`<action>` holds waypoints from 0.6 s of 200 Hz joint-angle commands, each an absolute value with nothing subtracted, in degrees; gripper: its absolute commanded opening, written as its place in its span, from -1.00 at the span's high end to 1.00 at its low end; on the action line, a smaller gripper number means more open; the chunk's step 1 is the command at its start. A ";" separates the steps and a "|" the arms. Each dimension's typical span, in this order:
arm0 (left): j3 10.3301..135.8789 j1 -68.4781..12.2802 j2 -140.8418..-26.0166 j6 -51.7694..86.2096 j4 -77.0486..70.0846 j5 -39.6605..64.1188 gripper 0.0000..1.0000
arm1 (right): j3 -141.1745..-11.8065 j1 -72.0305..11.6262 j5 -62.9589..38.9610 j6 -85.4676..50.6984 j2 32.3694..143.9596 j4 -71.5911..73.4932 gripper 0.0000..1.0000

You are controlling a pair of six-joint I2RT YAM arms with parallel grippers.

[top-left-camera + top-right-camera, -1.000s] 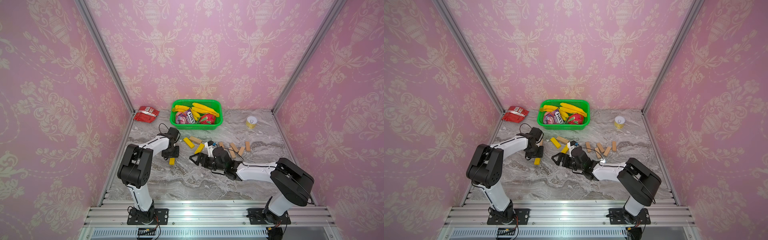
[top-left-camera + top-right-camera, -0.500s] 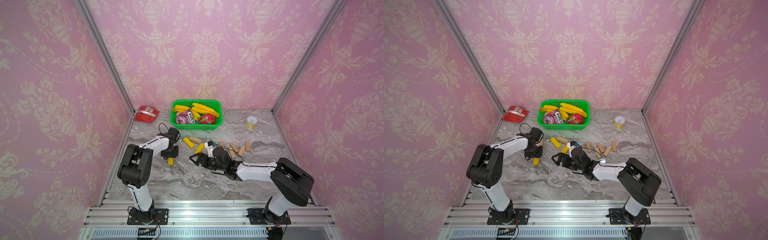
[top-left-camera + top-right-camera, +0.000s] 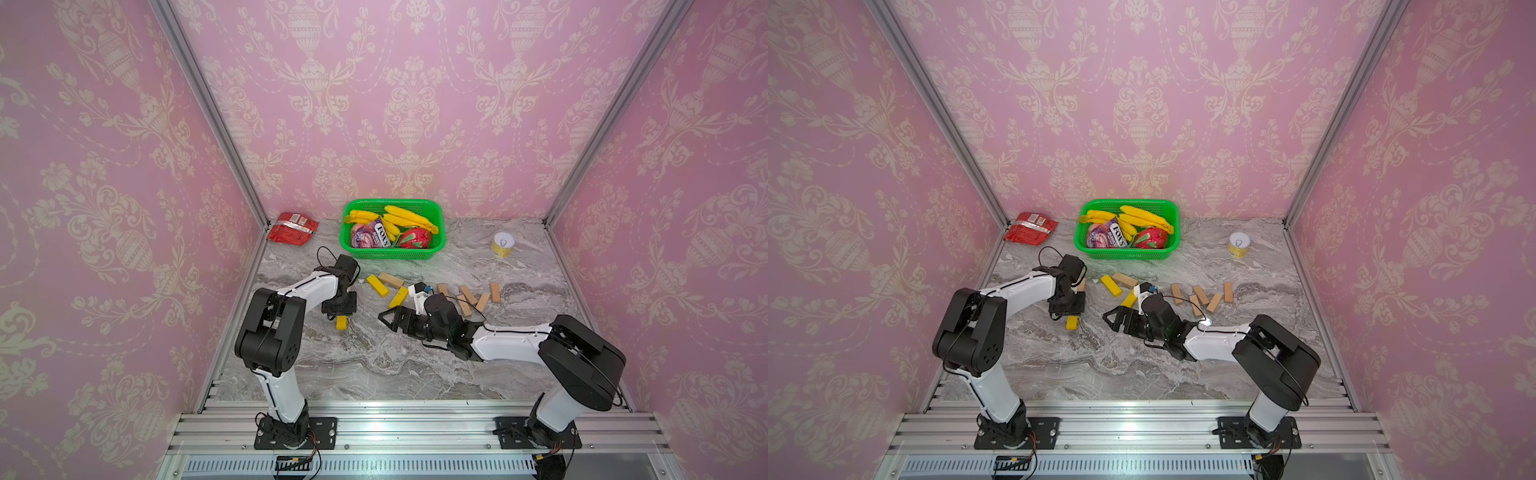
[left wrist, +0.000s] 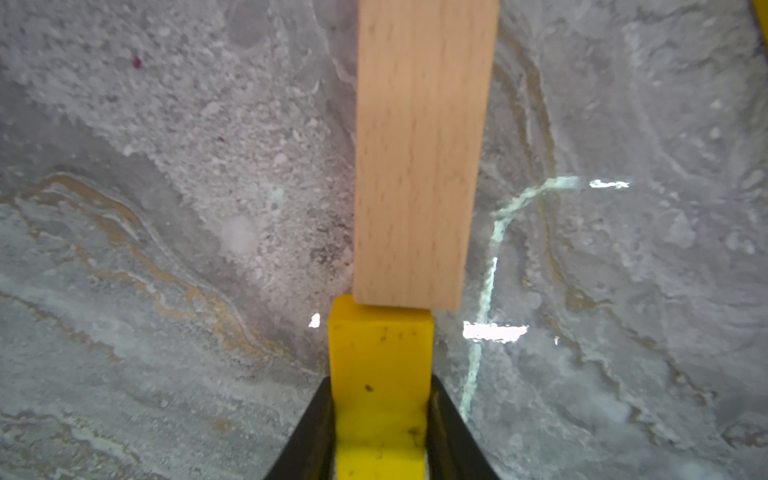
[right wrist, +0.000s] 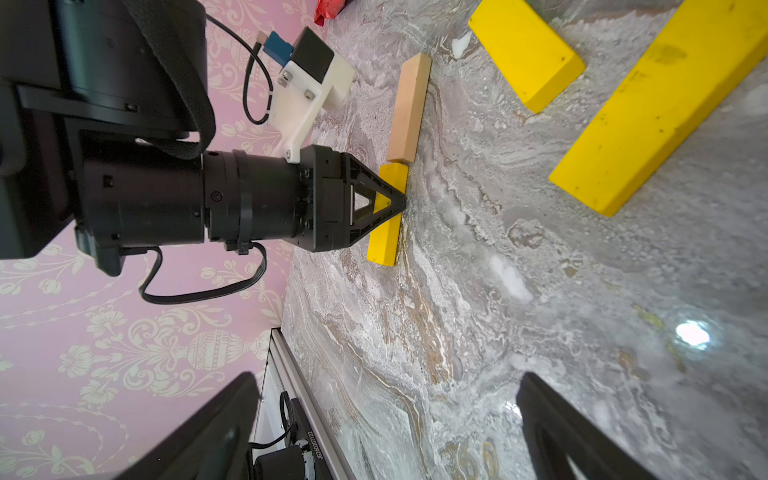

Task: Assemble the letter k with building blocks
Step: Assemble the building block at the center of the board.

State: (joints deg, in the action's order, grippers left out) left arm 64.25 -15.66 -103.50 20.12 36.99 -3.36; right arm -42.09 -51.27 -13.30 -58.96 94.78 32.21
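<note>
Top views show a packet (image 3: 379,238) lettered FOX'S.

green basket (image 3: 390,252) w/ bananas (image 3: 409,217) at back, red packet (image 3: 292,227) beside it, small can (image 3: 503,245) well apart.

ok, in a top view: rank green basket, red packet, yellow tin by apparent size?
Largest to smallest:
1. green basket
2. red packet
3. yellow tin
All three sit at similar depth, so nearness barely skews it.
</note>
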 commanded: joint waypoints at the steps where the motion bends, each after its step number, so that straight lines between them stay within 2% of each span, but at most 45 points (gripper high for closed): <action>1: 65.00 -15.91 -102.28 21.30 39.12 -2.05 0.34 | -43.41 -50.95 -13.60 -59.07 95.88 32.69 -0.99; 120: 66.47 -16.09 -103.71 20.79 39.48 -2.50 0.32 | -43.15 -50.80 -13.46 -59.06 95.66 32.78 -1.00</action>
